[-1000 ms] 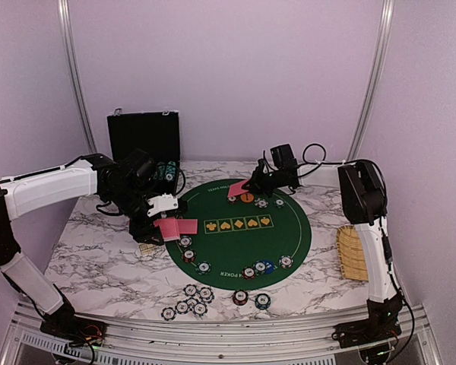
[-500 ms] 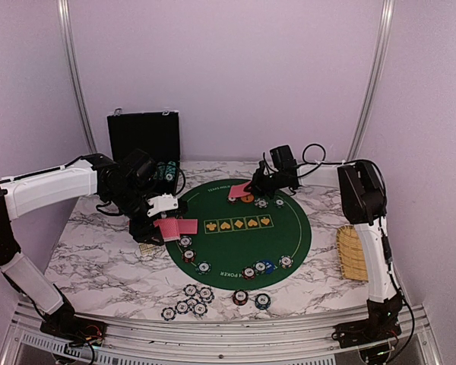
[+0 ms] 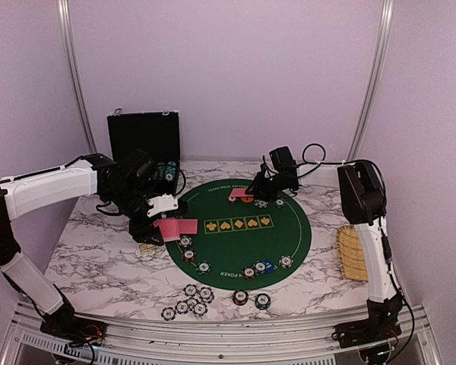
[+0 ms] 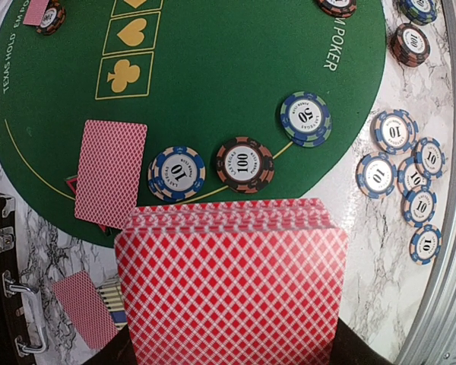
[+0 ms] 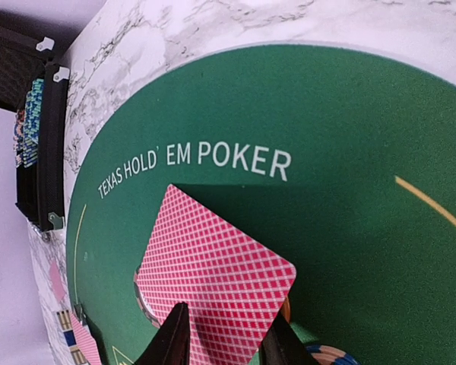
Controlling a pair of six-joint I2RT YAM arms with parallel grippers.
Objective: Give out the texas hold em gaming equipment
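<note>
My left gripper [image 3: 161, 225] is shut on a fanned deck of red-backed playing cards [image 4: 232, 281] above the left edge of the green poker mat [image 3: 228, 247]; the deck hides its fingers. Below it one card [image 4: 111, 172] lies face down beside a blue 10 chip [image 4: 175, 172], a 100 chip [image 4: 244, 163] and a 50 chip [image 4: 305, 118]. At the mat's far side my right gripper [image 5: 228, 346] stands open, its fingers either side of a single card [image 5: 213, 266] that rests tilted on a chip and an orange button there [image 3: 246, 198].
The black hinged case [image 3: 144, 137] stands open at the back left with chips inside. A woven yellow tray [image 3: 352, 252] lies at the right edge. Several chips [image 3: 190, 300] sit on the marble near the front, with more along the mat's near rim [image 3: 258, 268].
The right gripper has lowered its card onto the chips at the far side of the mat and its jaws have parted. The left arm and its deck have not moved.
</note>
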